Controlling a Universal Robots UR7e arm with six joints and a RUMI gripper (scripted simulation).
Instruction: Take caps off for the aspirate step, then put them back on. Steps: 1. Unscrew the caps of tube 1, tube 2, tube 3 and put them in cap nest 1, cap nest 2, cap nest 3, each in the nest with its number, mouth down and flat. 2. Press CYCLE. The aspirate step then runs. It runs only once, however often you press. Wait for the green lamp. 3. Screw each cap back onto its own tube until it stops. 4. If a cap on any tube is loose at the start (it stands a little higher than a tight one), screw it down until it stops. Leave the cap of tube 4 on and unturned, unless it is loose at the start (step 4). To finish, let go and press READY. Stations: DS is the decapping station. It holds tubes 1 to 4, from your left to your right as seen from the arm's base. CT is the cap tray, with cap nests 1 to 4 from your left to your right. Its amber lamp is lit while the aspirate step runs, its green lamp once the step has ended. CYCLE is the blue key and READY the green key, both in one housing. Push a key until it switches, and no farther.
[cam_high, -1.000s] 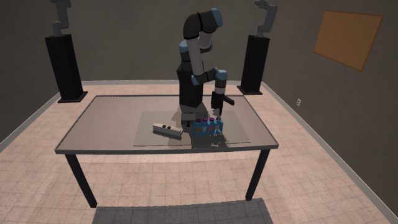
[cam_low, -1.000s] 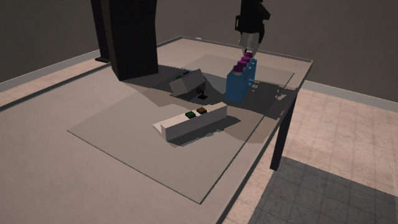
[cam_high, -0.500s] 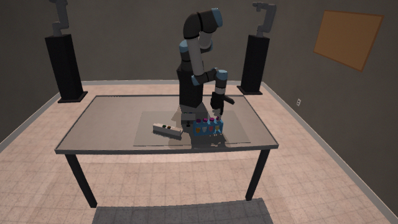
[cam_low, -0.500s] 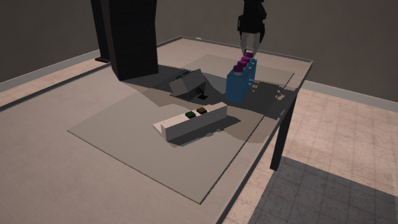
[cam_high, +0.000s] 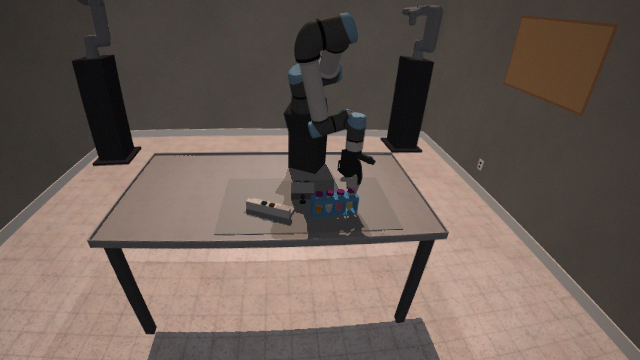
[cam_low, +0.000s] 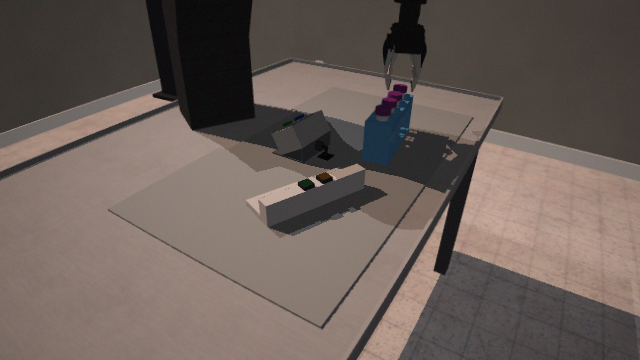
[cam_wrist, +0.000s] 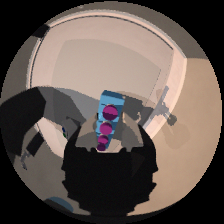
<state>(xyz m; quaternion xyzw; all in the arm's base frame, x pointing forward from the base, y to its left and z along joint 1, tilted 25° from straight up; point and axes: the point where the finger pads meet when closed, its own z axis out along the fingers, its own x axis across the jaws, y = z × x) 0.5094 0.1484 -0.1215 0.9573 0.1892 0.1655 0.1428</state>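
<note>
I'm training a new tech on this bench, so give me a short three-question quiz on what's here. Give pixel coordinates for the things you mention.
1. How many purple caps (cam_high: 330, 193) (cam_low: 383, 110) (cam_wrist: 110, 112) sit on the tubes in the blue rack (cam_high: 334, 215) (cam_low: 375, 142) (cam_wrist: 113, 94)?
2. True or false: the fingers of the gripper (cam_high: 352, 185) (cam_low: 401, 89) (cam_wrist: 110, 115) stand apart.
3. What is on top of the white cap tray (cam_high: 270, 211) (cam_low: 315, 205)?
a) a removed cap
b) one blue key
c) a green lamp (cam_high: 264, 203) (cam_low: 306, 184) and an amber lamp (cam_high: 272, 205) (cam_low: 324, 177)

Key: 1. four; 2. true; 3. c

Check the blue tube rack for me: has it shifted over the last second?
No. In the top and exterior views, the blue tube rack shows no visible shift against the table.
</note>
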